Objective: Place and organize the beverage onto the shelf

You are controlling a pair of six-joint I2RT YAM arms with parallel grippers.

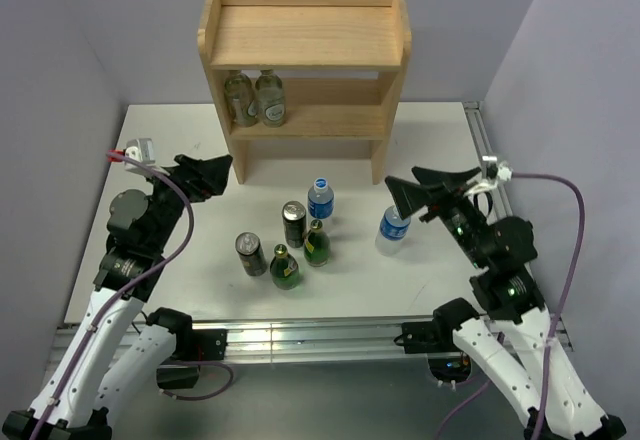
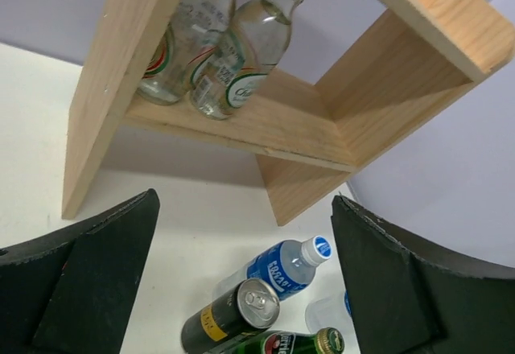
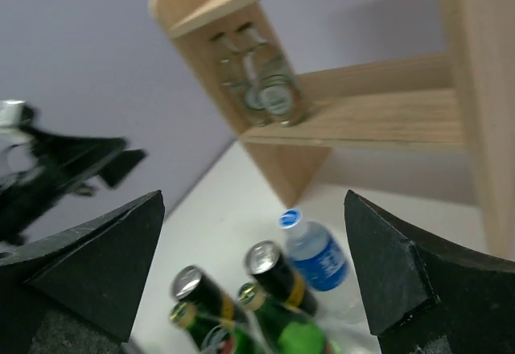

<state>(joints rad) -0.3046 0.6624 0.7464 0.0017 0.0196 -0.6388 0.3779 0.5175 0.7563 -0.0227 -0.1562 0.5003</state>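
Observation:
The light wood shelf (image 1: 305, 35) stands at the back. On the table in front of it stand two water bottles with blue labels (image 1: 320, 200) (image 1: 393, 230), two dark cans (image 1: 294, 223) (image 1: 250, 254) and two green glass bottles (image 1: 317, 243) (image 1: 285, 267). My left gripper (image 1: 215, 172) is open and empty, left of the group, near the shelf's left side panel. My right gripper (image 1: 405, 195) is open and empty, just above and behind the right water bottle. The left wrist view shows a water bottle (image 2: 286, 267), a can (image 2: 233, 315) and a green bottle (image 2: 298, 343) between my fingers.
Two clear glass bottles (image 1: 255, 98) stand at the left end of the shelf's lower tier, also in the left wrist view (image 2: 233, 56) and the right wrist view (image 3: 269, 88). The shelf's top tier is bare. Grey walls close in on three sides.

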